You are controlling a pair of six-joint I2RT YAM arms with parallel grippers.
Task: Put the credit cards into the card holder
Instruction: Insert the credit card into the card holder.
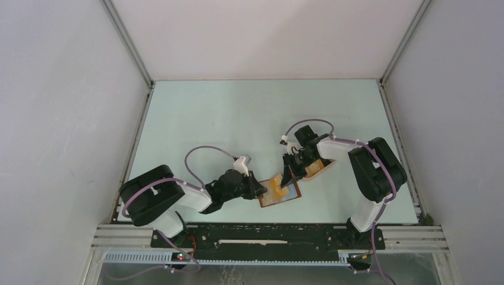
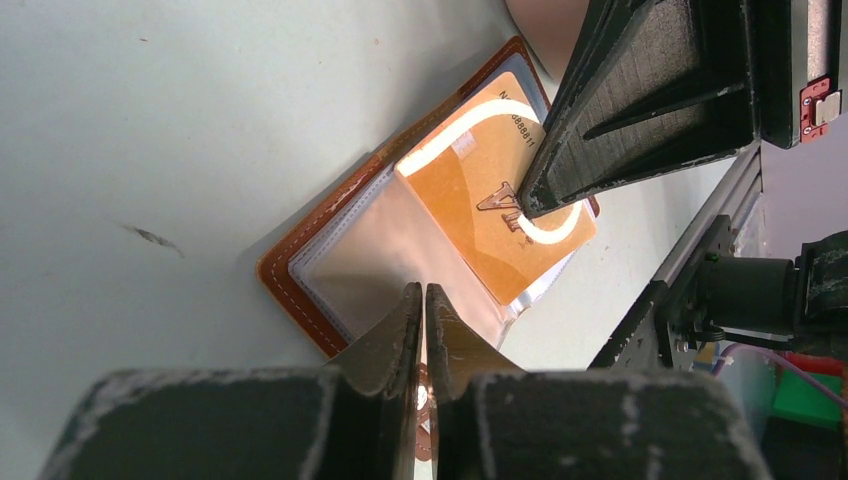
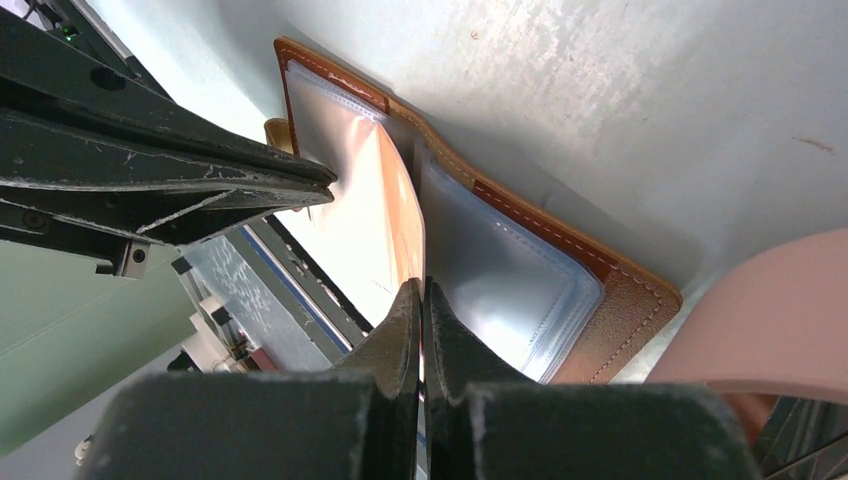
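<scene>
Yellow-orange card (image 1: 276, 186) held over the open card holder (image 1: 289, 195).
Top view: holder lower centre, left gripper (image 1: 257, 189) pinched narrow on its left edge. Left wrist: right gripper (image 2: 520, 205) clamps the card, upper right. Right wrist: card edge-on between closed fingers, centre.

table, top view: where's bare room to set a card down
Free: the far half of the table, up to the back wall. Crowded: near centre, where the left gripper and right gripper meet at the card holder, pink tray beside it.

A robotics lab test cell. Plain white panel walls (image 1: 59, 107) enclose a pale table (image 1: 238, 113). Aluminium rails (image 1: 416, 233) edge its front.
</scene>
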